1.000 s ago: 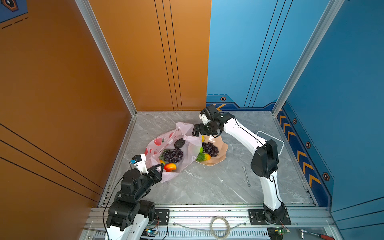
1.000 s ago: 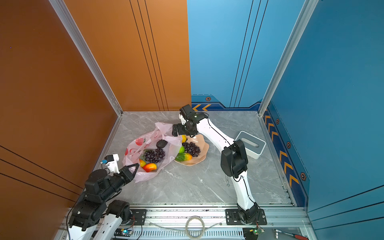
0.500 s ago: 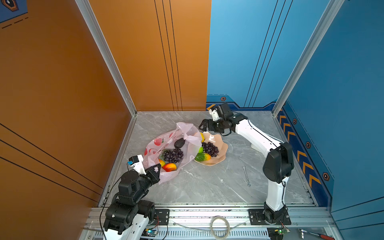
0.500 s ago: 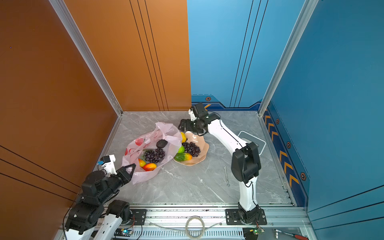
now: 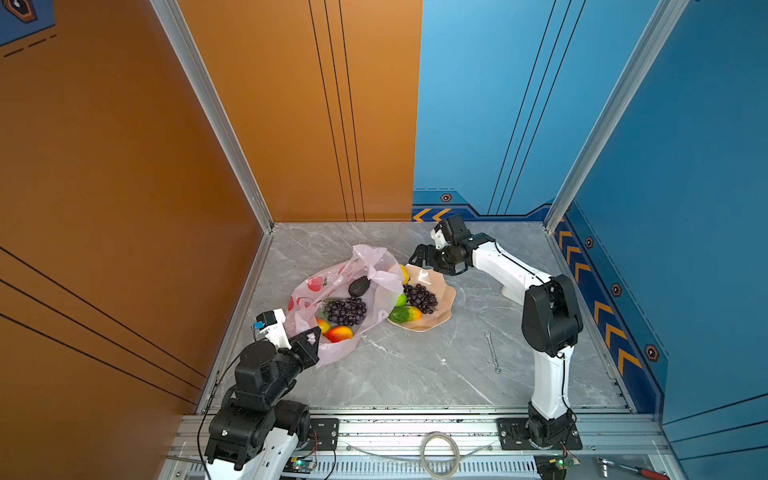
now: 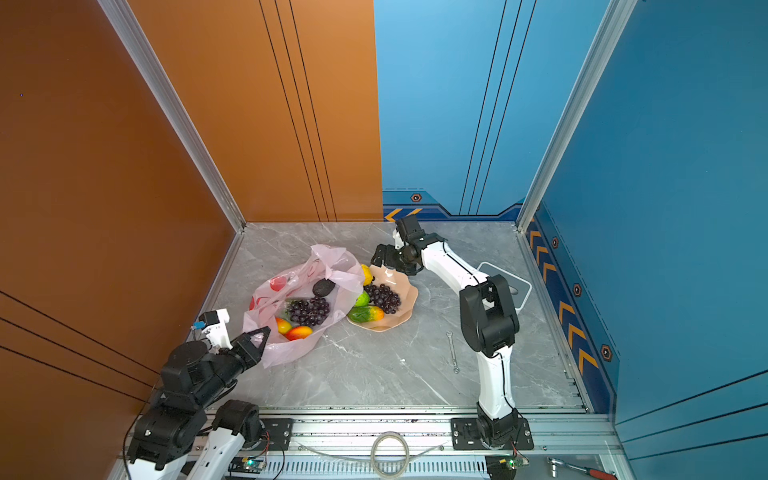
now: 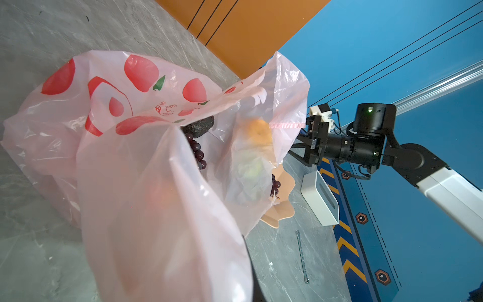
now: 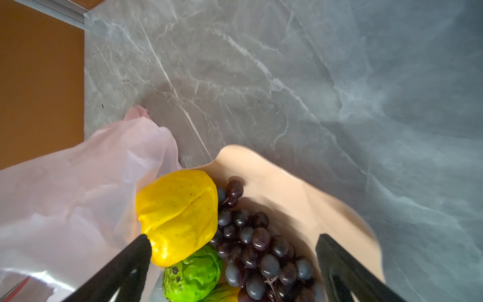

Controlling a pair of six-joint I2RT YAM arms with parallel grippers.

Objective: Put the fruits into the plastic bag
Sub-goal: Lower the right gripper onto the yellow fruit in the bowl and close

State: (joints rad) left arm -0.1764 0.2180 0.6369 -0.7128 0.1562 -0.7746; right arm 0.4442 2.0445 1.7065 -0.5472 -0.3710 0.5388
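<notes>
The pale-pink plastic bag (image 5: 307,293) (image 6: 266,293) lies open on the floor, holding a black avocado (image 5: 358,286), a grape bunch (image 5: 345,311) and two red-yellow fruits (image 5: 338,333). My left gripper (image 5: 309,336) (image 6: 259,336) is shut on the bag's near edge, and the bag film (image 7: 156,196) hides its jaws in the left wrist view. In the peach bowl (image 5: 446,297) lie a lemon (image 8: 180,211), a bumpy green ball (image 8: 193,277), a second grape bunch (image 8: 258,251) and a green-orange oblong (image 5: 405,314). My right gripper (image 5: 419,255) (image 8: 232,244) hangs open above the bowl's far side, holding nothing.
A white box (image 6: 515,286) stands right of the bowl, behind the right arm. A small wrench (image 5: 492,351) lies on the marble floor in front of it. The orange wall runs close along the bag's left side.
The right gripper has drawn back from above the bag's mouth to over the bowl's far edge, still open. The left gripper keeps its hold on the bag.
</notes>
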